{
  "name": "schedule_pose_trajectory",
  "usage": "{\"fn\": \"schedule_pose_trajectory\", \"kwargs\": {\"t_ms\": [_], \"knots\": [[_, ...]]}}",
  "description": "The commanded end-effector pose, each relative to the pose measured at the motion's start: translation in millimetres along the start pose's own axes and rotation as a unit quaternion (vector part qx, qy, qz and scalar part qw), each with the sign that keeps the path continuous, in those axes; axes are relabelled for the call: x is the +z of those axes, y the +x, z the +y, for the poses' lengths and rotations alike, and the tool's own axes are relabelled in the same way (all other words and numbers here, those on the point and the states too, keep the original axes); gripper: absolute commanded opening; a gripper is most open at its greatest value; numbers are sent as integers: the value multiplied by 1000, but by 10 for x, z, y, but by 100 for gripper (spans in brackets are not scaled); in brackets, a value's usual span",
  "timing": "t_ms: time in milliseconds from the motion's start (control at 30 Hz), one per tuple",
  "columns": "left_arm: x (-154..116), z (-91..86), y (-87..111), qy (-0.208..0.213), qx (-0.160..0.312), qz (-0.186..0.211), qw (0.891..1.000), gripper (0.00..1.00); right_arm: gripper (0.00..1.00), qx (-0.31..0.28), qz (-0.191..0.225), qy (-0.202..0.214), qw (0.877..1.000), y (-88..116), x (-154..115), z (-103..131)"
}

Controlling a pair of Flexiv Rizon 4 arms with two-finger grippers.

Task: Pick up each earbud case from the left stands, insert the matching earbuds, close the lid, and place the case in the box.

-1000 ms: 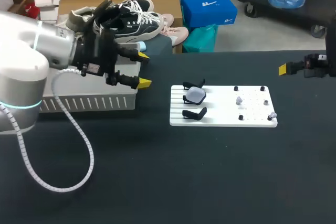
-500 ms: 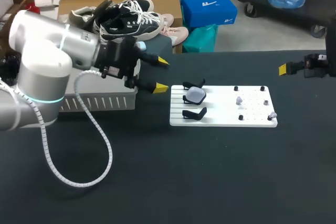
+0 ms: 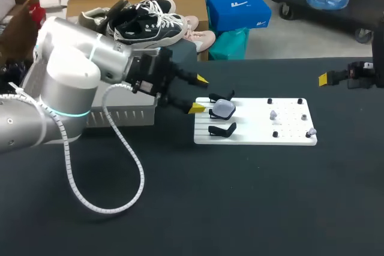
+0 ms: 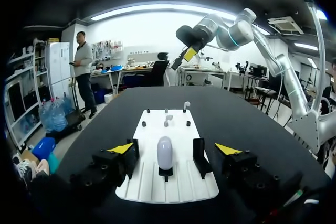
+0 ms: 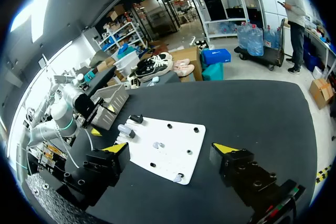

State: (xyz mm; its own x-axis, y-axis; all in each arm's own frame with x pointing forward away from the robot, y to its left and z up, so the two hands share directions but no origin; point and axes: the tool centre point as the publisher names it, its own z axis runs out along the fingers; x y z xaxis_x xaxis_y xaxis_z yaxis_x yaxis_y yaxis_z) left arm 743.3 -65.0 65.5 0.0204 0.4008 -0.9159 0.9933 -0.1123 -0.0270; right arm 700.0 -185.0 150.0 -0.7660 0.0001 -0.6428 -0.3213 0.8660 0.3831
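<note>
- Case (image 4: 165, 152) sits dead ahead of my left gripper (image 3: 200, 93), centred between its wide-spread, empty fingers.
- Right gripper (image 5: 170, 148) is well apart, so left's nearer.

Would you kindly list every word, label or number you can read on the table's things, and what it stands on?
No text can be read.
white board: plain, no print shows.
earbud case: no marking shows.
left hand: any label on it is too small to read.

The left pincer (image 3: 198, 93) is spread wide near the middle; the right pincer (image 5: 170, 148) is spread, far right.
</note>
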Motion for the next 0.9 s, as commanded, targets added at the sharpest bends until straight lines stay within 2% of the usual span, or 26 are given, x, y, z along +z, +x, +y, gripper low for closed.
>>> {"fn": "schedule_pose_trajectory", "kwargs": {"t_ms": [33,433,900], "knots": [[90,58,41,16,-8,0,1000,100,100,0,0,0,1000,0,0,0],[225,72,120,15,-6,16,1000,100,100,0,0,0,1000,0,0,0],[325,36,165,-24,-32,32,999,100,100,0,0,0,1000,0,0,0]]}}
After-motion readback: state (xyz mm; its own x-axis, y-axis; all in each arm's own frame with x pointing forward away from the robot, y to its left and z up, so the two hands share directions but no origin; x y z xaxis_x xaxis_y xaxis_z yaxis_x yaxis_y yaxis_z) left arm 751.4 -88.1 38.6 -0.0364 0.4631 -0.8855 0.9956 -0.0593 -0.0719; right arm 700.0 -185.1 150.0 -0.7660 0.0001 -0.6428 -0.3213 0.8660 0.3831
